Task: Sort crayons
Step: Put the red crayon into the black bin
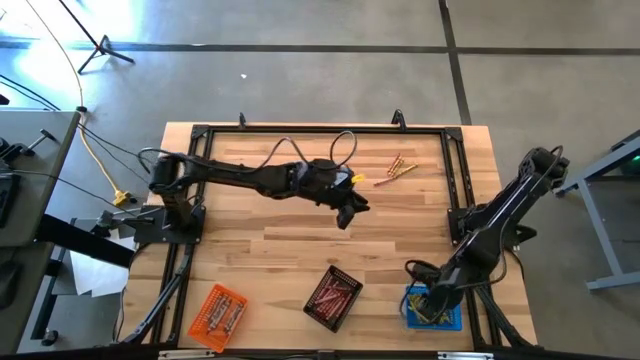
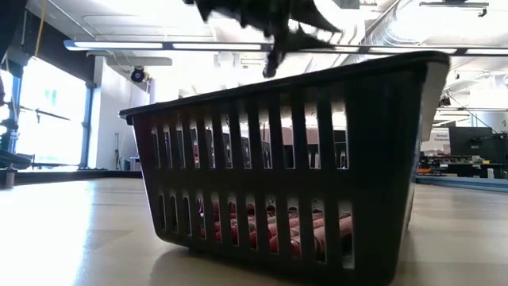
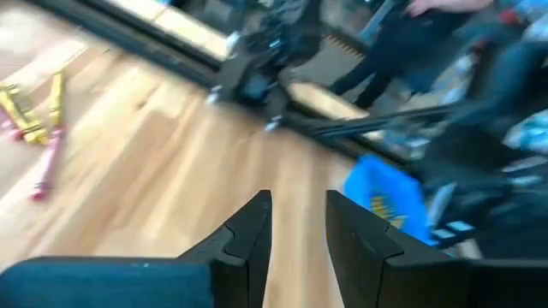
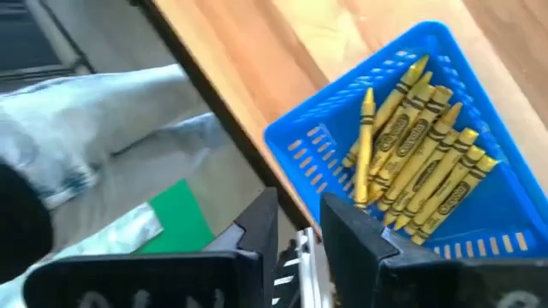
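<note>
Several loose yellow and pink crayons [image 1: 396,168] lie flat on the wooden table at its far right; they also show in the left wrist view [image 3: 34,128]. My left gripper [image 1: 347,212] hangs above the table's middle, near those crayons. Its fingers [image 3: 299,224] stand a little apart and hold nothing. My right gripper [image 1: 428,300] hovers over the near edge of the blue tray [image 1: 448,322], fingers [image 4: 298,224] slightly apart and empty. Yellow crayons [image 4: 419,162] lie in the blue tray [image 4: 300,137], one of them tilted up on the others.
A black tray [image 1: 333,296] of red crayons [image 2: 270,226] stands at the near middle. An orange tray [image 1: 218,315] of brownish crayons is at the near left. A black frame [image 1: 320,130] borders the table. Bare wood lies between the trays and the loose crayons.
</note>
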`<action>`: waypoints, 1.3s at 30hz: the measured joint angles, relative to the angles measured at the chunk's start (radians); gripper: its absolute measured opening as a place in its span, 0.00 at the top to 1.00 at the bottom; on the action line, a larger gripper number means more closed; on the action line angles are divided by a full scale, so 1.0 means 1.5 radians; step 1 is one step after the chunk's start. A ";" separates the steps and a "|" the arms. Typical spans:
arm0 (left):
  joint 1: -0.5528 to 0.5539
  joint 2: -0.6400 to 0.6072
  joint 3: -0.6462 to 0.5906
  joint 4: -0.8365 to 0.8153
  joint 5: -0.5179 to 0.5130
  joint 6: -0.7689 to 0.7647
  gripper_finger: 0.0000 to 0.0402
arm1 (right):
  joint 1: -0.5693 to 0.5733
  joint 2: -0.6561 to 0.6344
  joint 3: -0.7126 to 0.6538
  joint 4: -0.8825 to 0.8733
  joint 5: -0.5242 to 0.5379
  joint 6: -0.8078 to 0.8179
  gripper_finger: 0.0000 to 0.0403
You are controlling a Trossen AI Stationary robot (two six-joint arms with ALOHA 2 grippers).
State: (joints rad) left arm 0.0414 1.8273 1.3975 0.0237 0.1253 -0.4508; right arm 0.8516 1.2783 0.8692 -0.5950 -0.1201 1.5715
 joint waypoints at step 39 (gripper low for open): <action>0.140 0.541 0.639 -0.404 -0.106 0.356 0.75 | -0.181 -0.110 0.000 -0.169 0.004 -0.149 0.81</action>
State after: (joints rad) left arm 0.2511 2.6393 2.3565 -0.5825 -0.0338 0.0826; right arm 0.5808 1.1135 0.8693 -0.8481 -0.1143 1.3483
